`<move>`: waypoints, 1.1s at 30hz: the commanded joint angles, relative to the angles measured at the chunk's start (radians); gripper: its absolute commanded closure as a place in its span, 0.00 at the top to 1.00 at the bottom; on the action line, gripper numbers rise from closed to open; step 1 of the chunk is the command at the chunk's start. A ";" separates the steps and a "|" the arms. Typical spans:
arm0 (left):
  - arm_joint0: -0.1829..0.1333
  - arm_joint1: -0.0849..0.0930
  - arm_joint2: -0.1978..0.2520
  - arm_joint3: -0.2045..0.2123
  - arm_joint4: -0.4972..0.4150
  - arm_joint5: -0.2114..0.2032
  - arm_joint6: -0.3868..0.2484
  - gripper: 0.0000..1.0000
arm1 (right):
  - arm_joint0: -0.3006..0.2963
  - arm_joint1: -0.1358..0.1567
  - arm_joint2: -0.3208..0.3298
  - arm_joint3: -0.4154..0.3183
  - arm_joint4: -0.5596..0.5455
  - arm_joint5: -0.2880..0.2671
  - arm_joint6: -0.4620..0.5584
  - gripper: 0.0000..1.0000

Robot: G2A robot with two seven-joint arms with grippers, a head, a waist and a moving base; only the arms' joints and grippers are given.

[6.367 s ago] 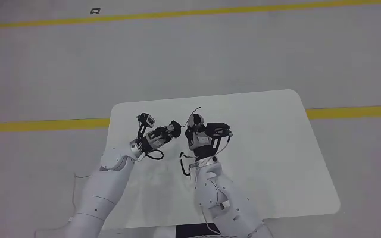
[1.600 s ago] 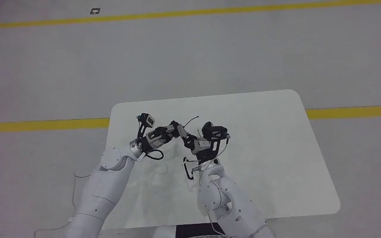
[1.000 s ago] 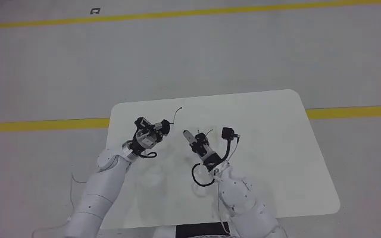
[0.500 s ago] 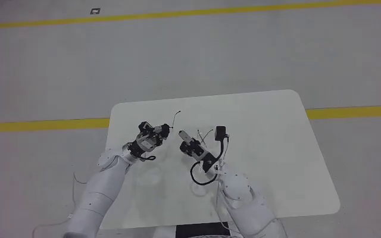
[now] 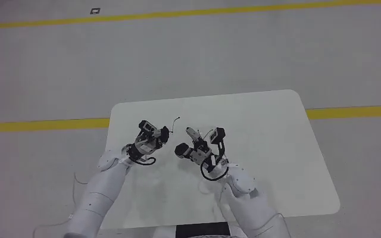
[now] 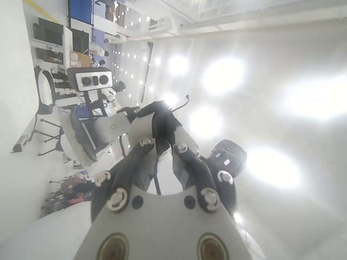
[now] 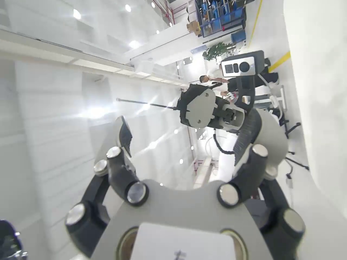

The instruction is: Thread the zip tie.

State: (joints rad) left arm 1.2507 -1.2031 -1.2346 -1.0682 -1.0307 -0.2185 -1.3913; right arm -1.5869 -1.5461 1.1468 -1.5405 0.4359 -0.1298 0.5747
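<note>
Above the white table (image 5: 268, 119), left of its middle: left gripper (image 6: 162, 120), fingers pinching the black zip tie (image 7: 141, 103). The tie's thin tail is sticking out past the fingertips toward the table's far side and curling at its end. Just beside it, right gripper (image 5: 186, 143) is hovering with fingers spread, gripping nothing, apart from the tail.

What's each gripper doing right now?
Left gripper: shut on the zip tie.
Right gripper: open, holding nothing.
</note>
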 commanded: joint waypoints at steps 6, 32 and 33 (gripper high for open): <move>0.001 0.002 0.002 -0.009 0.017 -0.024 0.001 0.00 | 0.006 0.001 0.002 0.007 0.049 0.013 0.025 1.00; 0.032 0.009 -0.011 -0.059 0.025 -0.099 0.014 0.00 | 0.036 0.001 -0.043 0.031 0.240 0.010 0.009 1.00; 0.032 0.009 -0.011 -0.059 0.025 -0.099 0.014 0.00 | 0.036 0.001 -0.046 0.031 0.240 0.007 0.004 1.00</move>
State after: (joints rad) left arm 1.2829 -1.1945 -1.2453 -1.1268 -1.0055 -0.3175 -1.3776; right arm -1.5511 -1.5456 1.1032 -1.5099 0.6755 -0.1190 0.5835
